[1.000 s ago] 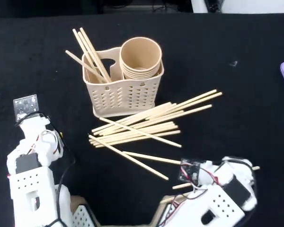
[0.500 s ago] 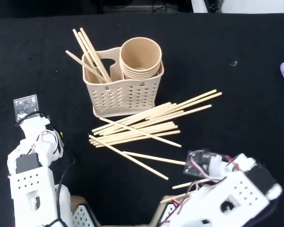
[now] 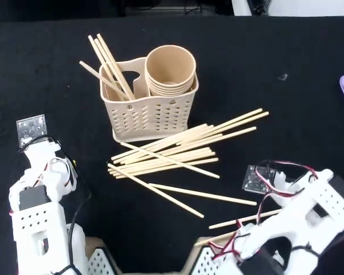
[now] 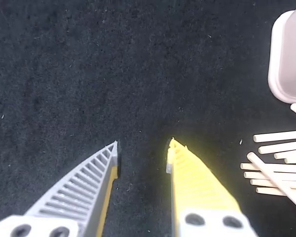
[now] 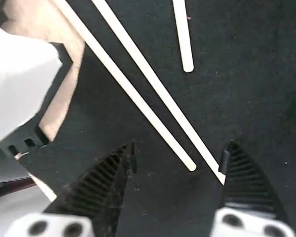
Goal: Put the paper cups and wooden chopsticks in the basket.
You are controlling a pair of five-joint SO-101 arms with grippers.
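Both grippers are seen open with nothing held: the left gripper point(image 4: 142, 143) over the bare black table point(image 4: 64, 59), the right gripper point(image 5: 180, 148) over two stray chopstick ends point(image 5: 153, 81). Farther out, loose wooden chopsticks point(image 3: 172, 152) are scattered just before the basket point(image 3: 152, 117), in which stacked paper cups point(image 3: 170, 69) and leaning chopsticks point(image 3: 106, 63) are lodged.

No legible text, numbers, labels or signs anywhere. The grey plate point(image 3: 31, 129) at the left arm point(image 3: 37, 212) has speckled marks, too small to read. Same for the second plate point(image 3: 258, 179) at the right arm point(image 3: 298, 223).
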